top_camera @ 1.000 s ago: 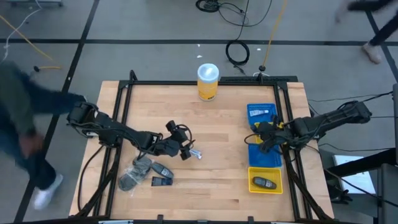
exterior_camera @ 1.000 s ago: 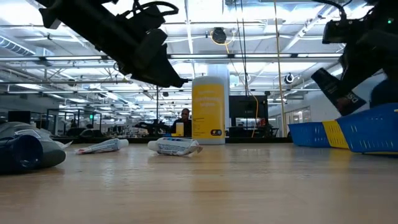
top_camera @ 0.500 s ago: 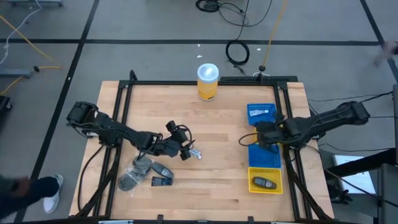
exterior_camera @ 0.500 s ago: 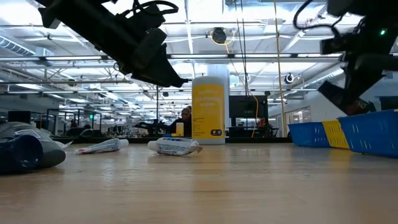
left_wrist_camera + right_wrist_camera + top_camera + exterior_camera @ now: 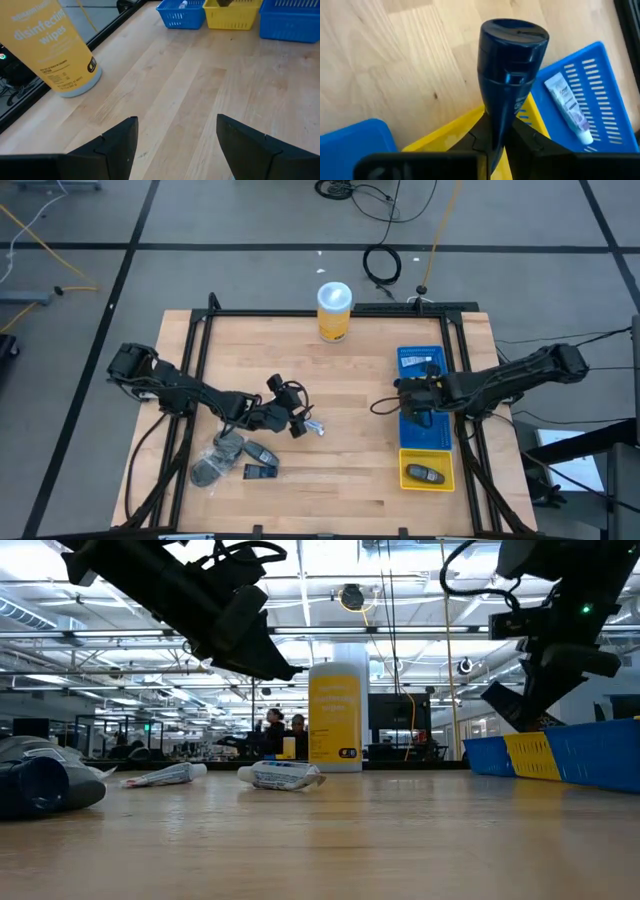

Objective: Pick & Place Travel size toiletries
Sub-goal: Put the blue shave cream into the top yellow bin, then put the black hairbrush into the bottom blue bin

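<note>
My right gripper (image 5: 410,397) hangs at the left edge of the bin row, shut on a dark bottle (image 5: 512,55). Under it in the right wrist view are a yellow bin (image 5: 445,135) and a blue bin (image 5: 592,85) with a white tube (image 5: 568,107) lying inside. My left gripper (image 5: 176,135) is open, raised over a small white tube (image 5: 315,427) mid-table. Left of it lie round grey jars (image 5: 215,460) and dark oblong pieces (image 5: 262,452). The low view shows two tubes (image 5: 283,775) flat on the wood. My right gripper pinches the dark bottle between its two fingers at the lower body (image 5: 496,117). The capped end (image 5: 514,32) sticks out past the fingertips, so the bottle lies along the fingers. It is lifted clear above the bins, tilted in the low view (image 5: 517,700).
A tall yellow wipes canister (image 5: 334,311) stands at the table's far edge. Along the right side stand a blue bin (image 5: 420,360), another blue bin (image 5: 427,432) and a yellow bin (image 5: 445,465) with a dark item in it. Bare wood lies between the arms.
My right gripper, still holding the dark bottle, has moved toward the table's left, from over the bins to their left edge, and has tipped as it went. The left arm has kept still.
</note>
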Robot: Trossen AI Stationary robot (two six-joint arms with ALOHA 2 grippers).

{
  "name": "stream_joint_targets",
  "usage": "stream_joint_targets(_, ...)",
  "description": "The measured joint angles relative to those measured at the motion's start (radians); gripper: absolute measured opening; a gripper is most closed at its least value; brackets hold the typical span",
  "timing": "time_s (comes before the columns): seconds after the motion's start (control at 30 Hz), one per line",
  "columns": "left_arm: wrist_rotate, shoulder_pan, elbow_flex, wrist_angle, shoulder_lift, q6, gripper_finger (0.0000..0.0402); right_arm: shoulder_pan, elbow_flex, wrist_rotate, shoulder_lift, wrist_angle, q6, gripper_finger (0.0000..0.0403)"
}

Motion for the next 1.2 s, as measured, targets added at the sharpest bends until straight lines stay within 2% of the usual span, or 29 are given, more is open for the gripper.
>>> stream_joint_targets(0.17, 0.000, 0.000, 0.000, -0.002, 0.000, 0.000, 0.0256, 0.000, 0.000, -0.061, -0.061, -0.113, 0.000, 0.0029)
stream_joint_targets(0.3, 0.000, 0.000, 0.000, -0.002, 0.000, 0.000, 0.0250, 0.000, 0.000, -0.119, -0.062, -0.214, -0.014, 0.0028)
stream_joint_targets(0.43, 0.000, 0.000, 0.000, -0.002, 0.000, 0.000, 0.0250, 0.000, 0.000, -0.138, -0.037, -0.233, -0.032, 0.0033)
stream_joint_targets(0.7, 0.000, 0.000, 0.000, -0.004, 0.000, 0.000, 0.0259, 0.000, 0.000, -0.138, 0.046, -0.330, -0.049, 0.0049)
stream_joint_targets(0.83, 0.000, 0.000, 0.000, -0.005, 0.000, 0.000, 0.0253, 0.000, 0.000, -0.137, 0.083, -0.322, -0.064, 0.0064)
stream_joint_targets(1.0, 0.000, 0.000, 0.000, -0.006, 0.000, 0.000, 0.0246, 0.000, 0.000, -0.057, 0.116, -0.323, -0.060, 0.0095)
stream_joint_targets(1.2, 0.014, 0.000, 0.000, -0.006, 0.000, 0.006, 0.0256, 0.000, 0.046, -0.050, 0.116, -0.334, 0.028, 0.0139)
